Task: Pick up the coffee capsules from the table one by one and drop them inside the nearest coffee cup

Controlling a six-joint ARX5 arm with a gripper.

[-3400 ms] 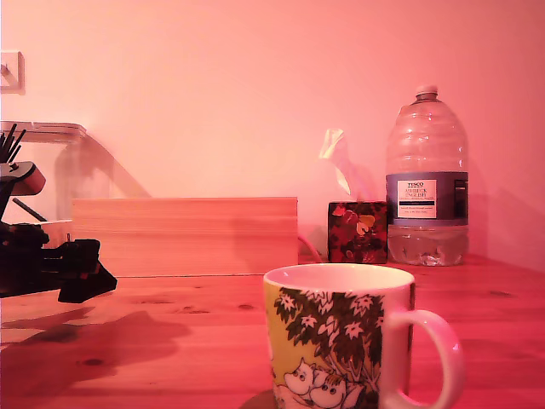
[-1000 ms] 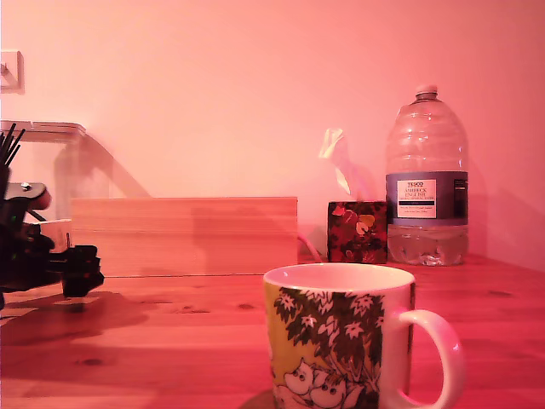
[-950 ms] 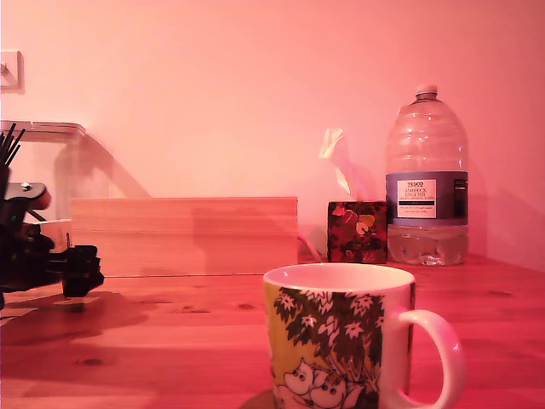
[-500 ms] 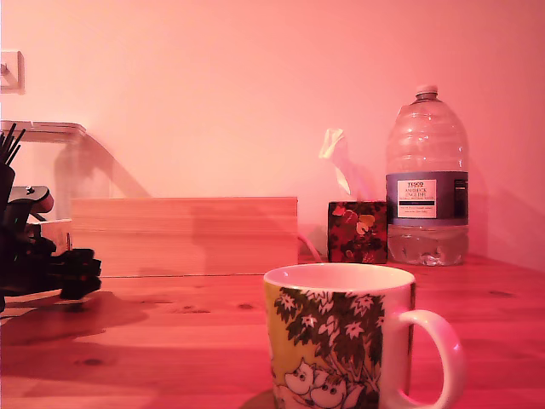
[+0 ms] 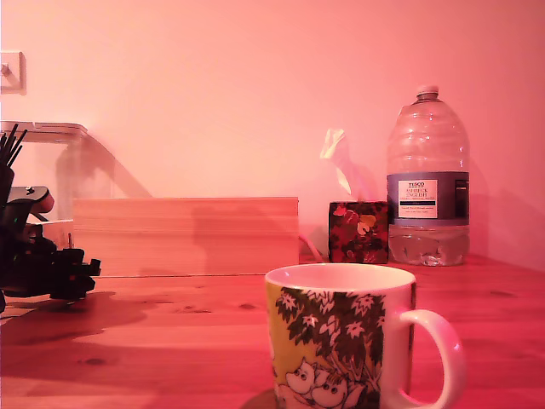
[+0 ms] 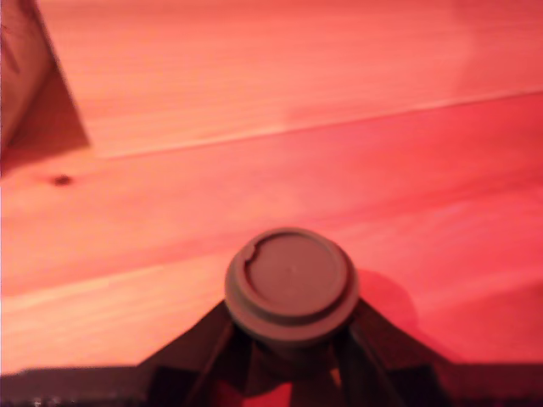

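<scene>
In the exterior view, your gripper (image 5: 72,279) sits low over the table (image 5: 187,341) at the far left, just in front of the pale wooden box (image 5: 186,236). It has pulled slightly leftward. The coffee cup (image 5: 341,336) stands near the camera on the right, well apart from the arm, its mouth open and upright. No capsule is visible from here; the tissue box (image 5: 358,231) and water bottle (image 5: 427,183) at the far right play no part.

In the wrist view, a coffee capsule (image 6: 291,284) sits between the two dark fingers (image 6: 208,343), flat end toward the camera, and the jaws look closed against its sides. Whether it is clear of the wood you cannot tell.

You likely have the grasp, so what remains is lifting and carrying rightward to the cup.
</scene>
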